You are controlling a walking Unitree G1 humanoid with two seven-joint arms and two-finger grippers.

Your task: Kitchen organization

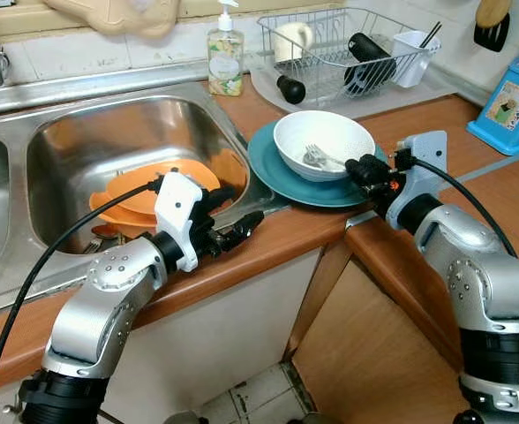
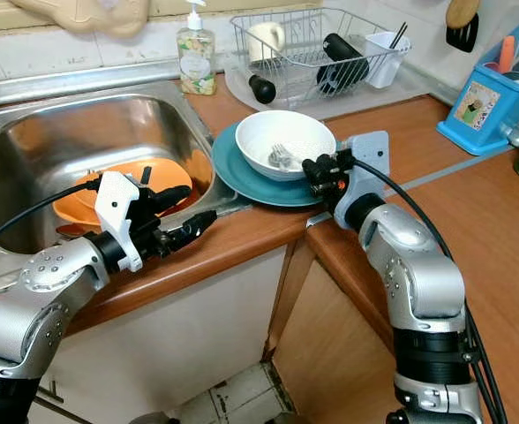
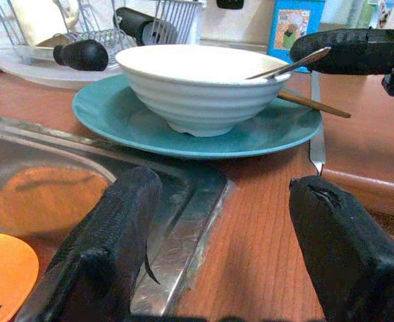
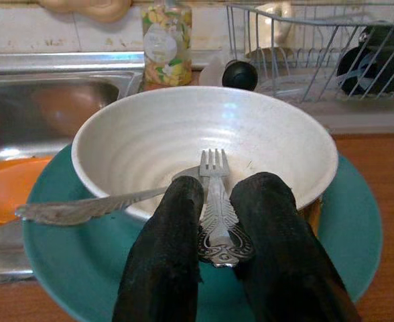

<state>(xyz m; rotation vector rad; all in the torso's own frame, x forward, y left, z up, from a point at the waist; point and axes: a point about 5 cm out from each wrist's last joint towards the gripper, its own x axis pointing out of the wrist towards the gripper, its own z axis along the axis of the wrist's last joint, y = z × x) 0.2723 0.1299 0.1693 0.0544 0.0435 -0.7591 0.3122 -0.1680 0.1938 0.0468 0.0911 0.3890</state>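
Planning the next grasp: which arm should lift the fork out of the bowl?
Right. Its pincer already straddles the fork handle at the white bowl rim. The left pincer is open, low at the sink edge, short of the teal plate.

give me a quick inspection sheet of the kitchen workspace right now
surface: wooden counter beside steel sink
job's things: white bowl on teal plate; fork and another utensil in bowl; orange dishes in sink
clutter: soap bottle, dish rack, blue box
grippers: right pincer shut on fork handle; left pincer open at sink's edge
cables: black cable along each arm
surroundings: tiled wall, cupboard fronts below
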